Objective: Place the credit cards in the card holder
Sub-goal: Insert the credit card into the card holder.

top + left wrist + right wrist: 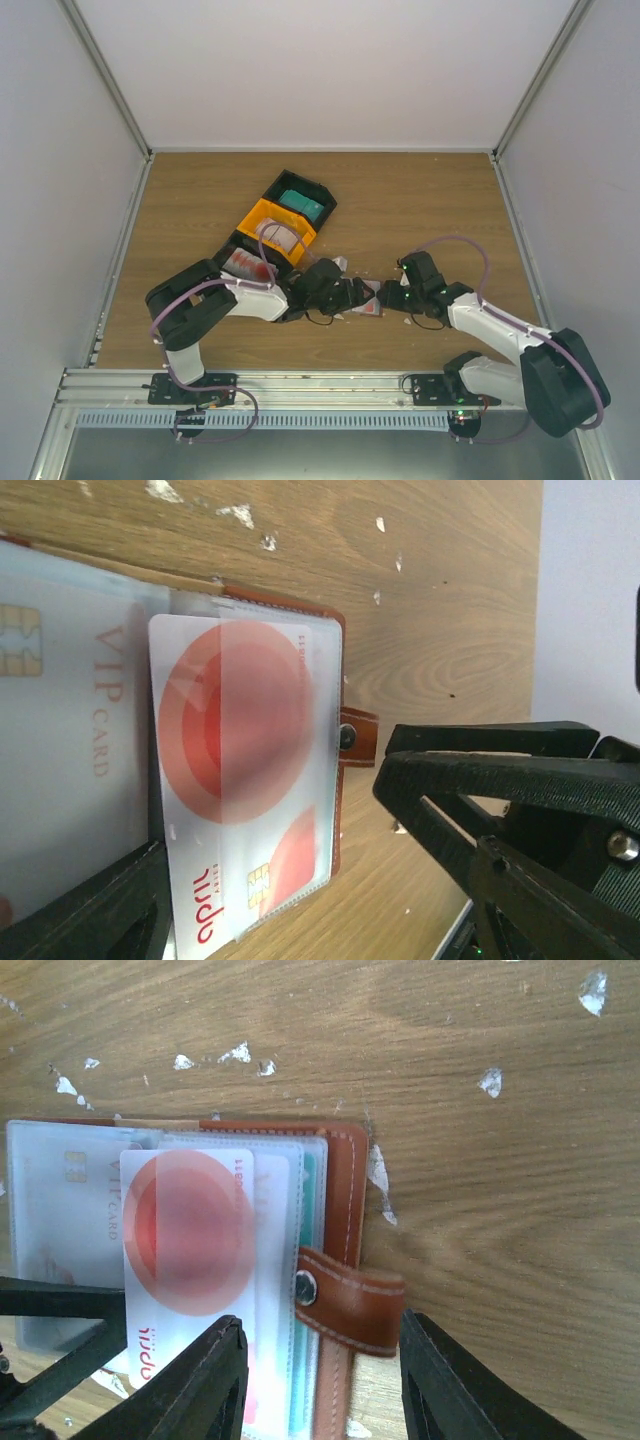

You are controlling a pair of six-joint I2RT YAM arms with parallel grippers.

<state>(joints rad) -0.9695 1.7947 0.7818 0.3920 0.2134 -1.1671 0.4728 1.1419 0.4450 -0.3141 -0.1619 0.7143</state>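
Credit card [240, 770] sticks half out of card holder [345, 1180] between fingers of wide-open left hand [268, 815], right hand [320, 1328] grip unclear, so brushing it while retreating could drag it out.

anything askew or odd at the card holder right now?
Yes. The red-circle card looks only partly seated: one long edge overhangs the clear sleeve of the card holder. White scraps also litter the wooden table around it.
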